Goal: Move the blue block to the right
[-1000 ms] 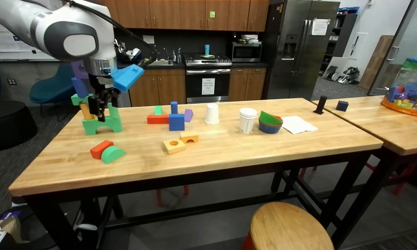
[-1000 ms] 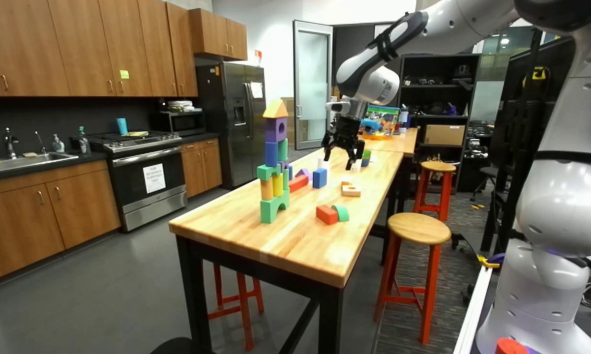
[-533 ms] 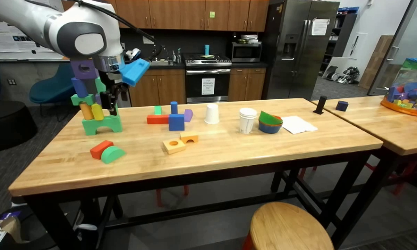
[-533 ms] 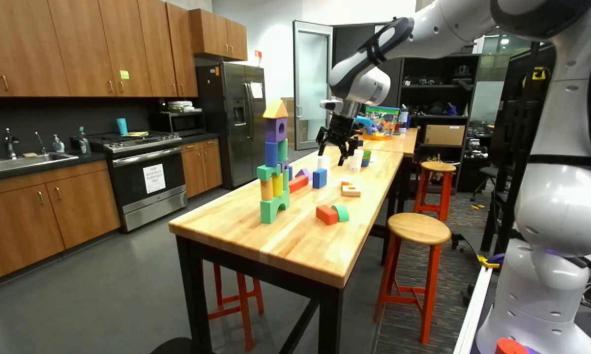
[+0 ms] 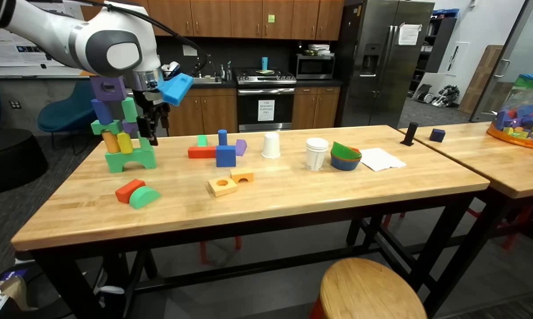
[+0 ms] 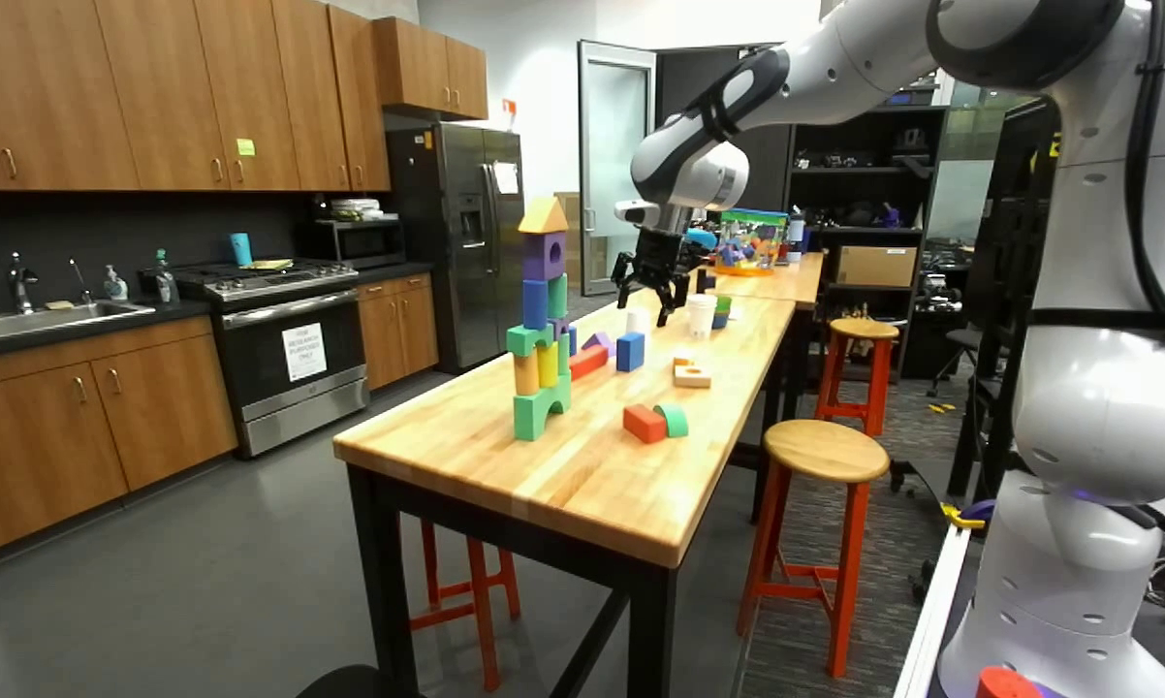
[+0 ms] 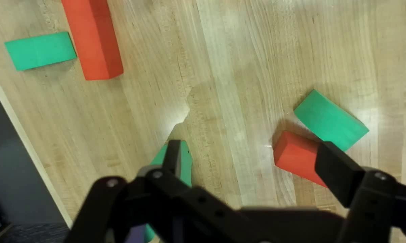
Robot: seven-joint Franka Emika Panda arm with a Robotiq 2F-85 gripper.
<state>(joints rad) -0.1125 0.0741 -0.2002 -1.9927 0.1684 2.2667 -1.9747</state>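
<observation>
In an exterior view, the blue block [image 5: 225, 156] stood upright on the table [image 5: 319, 190], left of centre, about mid-depth. Slightly taller than wide, so long axis vertical, pointing straight up; broad face turned to the near edge. Long red block [image 5: 201, 152] lay just left and a bit farther back, its length running left to right. Blue cylinder [image 5: 222, 136] stood upright behind, purple block [image 5: 241, 147] behind and to the right. Holed yellow block [image 5: 225, 188] and yellow arch block [image 5: 241, 173] lay on the near side. White cup [image 5: 271, 145] was farther right. Arm [image 5: 115, 48] reached in from the left.

In an exterior view, the gripper [image 6: 644, 311] hung in the air over the table, right of the block tower [image 6: 536, 310], its two sides well apart. Blue block upright here too, right of the tower and farther off; a strip of tabletop showed between it and the long red block. Short red block [image 6: 645, 424] and green half-round block [image 6: 672, 421] sat together on the near side.

Wrist view looked down: fingers [image 7: 172, 157] spread wide, holding nothing. Short red block ran partly behind the right finger. Small green block [image 7: 41, 50] sat just beside the long red block, far left.
</observation>
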